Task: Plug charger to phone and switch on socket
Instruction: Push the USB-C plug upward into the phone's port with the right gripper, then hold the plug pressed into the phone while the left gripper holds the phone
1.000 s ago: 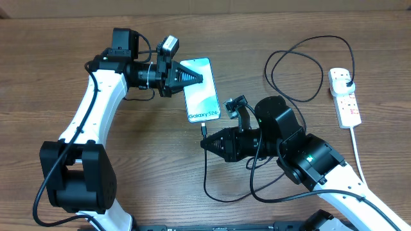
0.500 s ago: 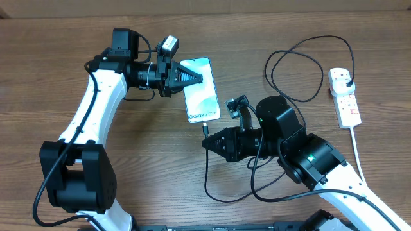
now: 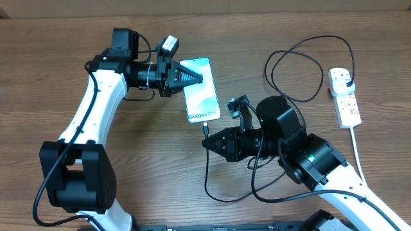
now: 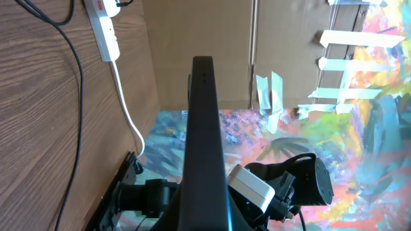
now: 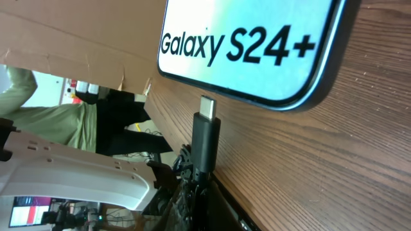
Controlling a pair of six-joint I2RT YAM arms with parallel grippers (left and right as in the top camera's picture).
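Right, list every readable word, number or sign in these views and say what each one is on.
"Galaxy S24+": on the screen of the phone, clear in the right wrist view, tiny in the overhead view.
Red markings on the socket: too small to read.
The charger connector: no text visible.
Background monitor at the bottom left of the right wrist view: blurred, unreadable.

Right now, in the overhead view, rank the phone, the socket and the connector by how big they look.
1. phone: largest. It is about as long as the socket but clearly wider.
2. socket: similar in length but narrower.
3. connector: by far the smallest, a tiny tip just below the phone.
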